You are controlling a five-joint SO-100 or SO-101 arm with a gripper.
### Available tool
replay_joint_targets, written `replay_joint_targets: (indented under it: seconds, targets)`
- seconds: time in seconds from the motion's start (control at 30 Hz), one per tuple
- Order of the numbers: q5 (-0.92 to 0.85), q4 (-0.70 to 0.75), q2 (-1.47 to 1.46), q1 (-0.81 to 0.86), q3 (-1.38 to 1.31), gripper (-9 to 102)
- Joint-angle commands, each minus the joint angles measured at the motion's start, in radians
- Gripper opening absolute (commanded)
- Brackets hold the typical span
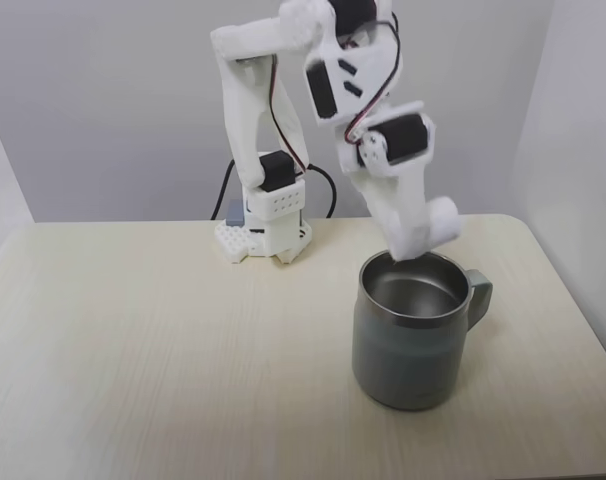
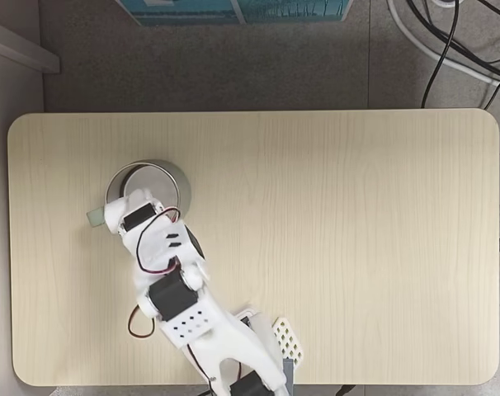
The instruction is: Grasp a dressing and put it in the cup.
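Two fixed views. First, from the front: the jaws [image 1: 415, 243] hang at the rear rim of the cup [image 1: 408, 345], tips blurred; a white lump beside them [image 1: 443, 222] may be the dressing, unconfirmed. Whether they grip or gape, I cannot tell. Second, from above: arm [image 2: 163, 264] covers part of the cup's mouth on the worktop [image 2: 332, 231]. Judged: carry done, release pending.
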Motion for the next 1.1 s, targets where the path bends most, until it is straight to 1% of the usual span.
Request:
replay_joint_targets:
  seconds: [0.0, 0.13, 0.17, 0.2, 0.23, 0.27, 0.3, 0.4, 0.9, 1.07]
  targets:
    - [0.005, -0.011, -0.029, -0.003, -0.012, 0]
    - [-0.002, -0.005, -0.055, 0.011, -0.020, 2]
    - [-0.002, -0.003, -0.061, 0.020, -0.023, 5]
    - [-0.006, -0.003, -0.071, 0.028, -0.029, 11]
    - [-0.014, -0.003, -0.083, 0.031, -0.037, 21]
    - [-0.025, -0.003, -0.100, 0.031, -0.046, 26]
    - [-0.034, -0.003, -0.117, 0.031, -0.054, 28]
    - [-0.041, 0.005, -0.140, 0.029, -0.057, 30]
    - [-0.037, 0.018, -0.146, 0.028, -0.035, 29]
    - [-0.048, 0.017, -0.110, 0.060, -0.020, 29]
